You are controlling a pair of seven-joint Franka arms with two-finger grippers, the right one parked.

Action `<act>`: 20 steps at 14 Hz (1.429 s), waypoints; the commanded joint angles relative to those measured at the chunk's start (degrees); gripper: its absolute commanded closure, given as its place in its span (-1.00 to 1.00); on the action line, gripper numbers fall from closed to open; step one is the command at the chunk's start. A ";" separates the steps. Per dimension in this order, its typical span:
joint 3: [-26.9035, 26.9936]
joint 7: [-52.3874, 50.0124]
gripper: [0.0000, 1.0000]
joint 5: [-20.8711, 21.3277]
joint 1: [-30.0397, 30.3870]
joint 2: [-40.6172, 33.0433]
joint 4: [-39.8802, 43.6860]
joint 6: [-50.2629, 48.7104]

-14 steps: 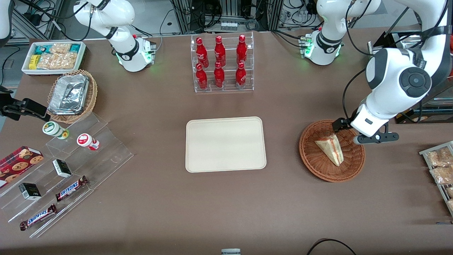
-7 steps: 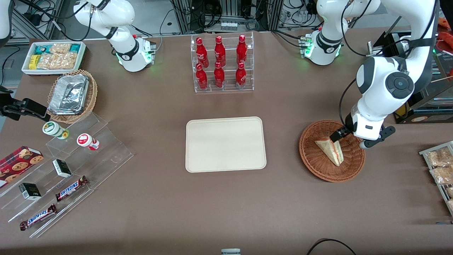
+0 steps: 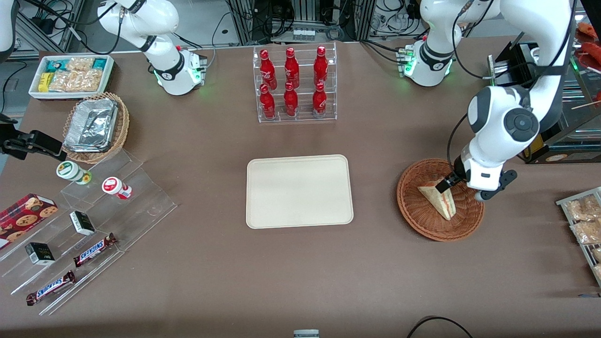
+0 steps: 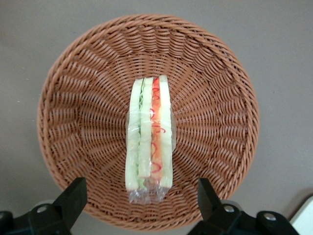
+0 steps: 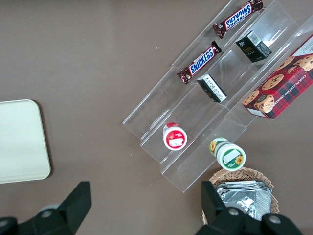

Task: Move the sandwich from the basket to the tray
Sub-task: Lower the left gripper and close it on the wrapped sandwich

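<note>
now the gripper (image 3: 454, 187) is hovering over the basket (image 3: 415, 213), jaws spread wide apart above the sandwich (image 3: 439, 200), which is lying inside; tray (image 3: 299, 191) is sitting nearby.

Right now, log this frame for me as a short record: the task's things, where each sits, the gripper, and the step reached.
sandwich: triangular pale-bread wedge, wrapped in clear film, lying in the basket
basket: round reddish-brown wicker bowl, toward the working arm's end of the table
tray: flat cream rectangular tray, nothing on it
gripper: left arm's gripper, open, above the basket, fingers apart on either side of the sandwich
step: sandwich not yet grasped
</note>
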 commanded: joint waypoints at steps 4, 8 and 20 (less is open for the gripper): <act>-0.18 -2.95 -1.00 0.90 0.05 5.17 -0.14 5.67; -0.18 -4.26 -0.33 0.90 0.05 6.05 -0.66 5.85; -1.93 -2.96 1.00 1.60 -7.05 3.59 14.52 -16.54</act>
